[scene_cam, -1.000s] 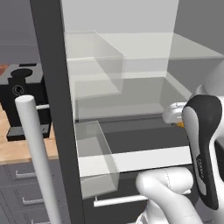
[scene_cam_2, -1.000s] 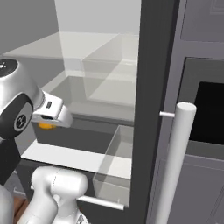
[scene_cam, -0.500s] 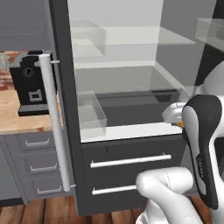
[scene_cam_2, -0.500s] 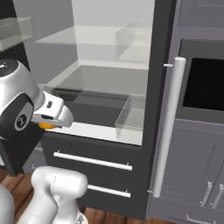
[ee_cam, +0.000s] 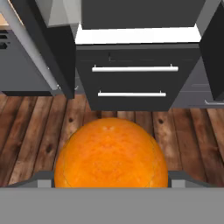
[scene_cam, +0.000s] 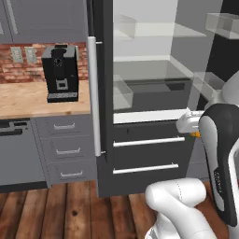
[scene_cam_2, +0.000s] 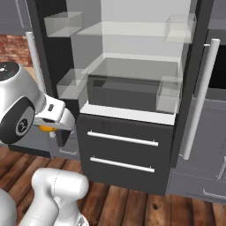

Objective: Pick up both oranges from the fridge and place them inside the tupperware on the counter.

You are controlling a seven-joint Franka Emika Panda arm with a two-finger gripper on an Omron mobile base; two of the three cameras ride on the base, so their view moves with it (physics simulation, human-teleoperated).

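Kitchen wide open before us: on the left base view, brick backsplash and a black coffee machine (scene_cam: 59,72) standing on the wood-grain tabletop (scene_cam: 28,100), grey drawers beneath. No tupperware to be spotted on the stretch of tabletop in shot, so the drop-off spot can't be placed from here. Moving right, the fridge (scene_cam: 105,116) stands with doors swung out, its long pale handle (scene_cam: 94,95) upright, glass shelves and clear bins bare as far as can be told.

Further right, the pincer (scene_cam: 195,134) hangs out in front of the fridge's lower drawers, a sliver of orange (scene_cam: 196,135) peeking under the white hand. The right base view gives the same sliver at the hand (scene_cam_2: 46,128), tucked low, well clear of the shelves. My read: it's held out there for carrying toward the tabletop.

Now the hand view tells what the base cameras can't: the orange (ee_cam: 110,153) sits big and centred, pincer closed on it, wooden floor (ee_cam: 26,127) and the two freezer drawers (ee_cam: 131,81) beyond. The second orange isn't to be made out.
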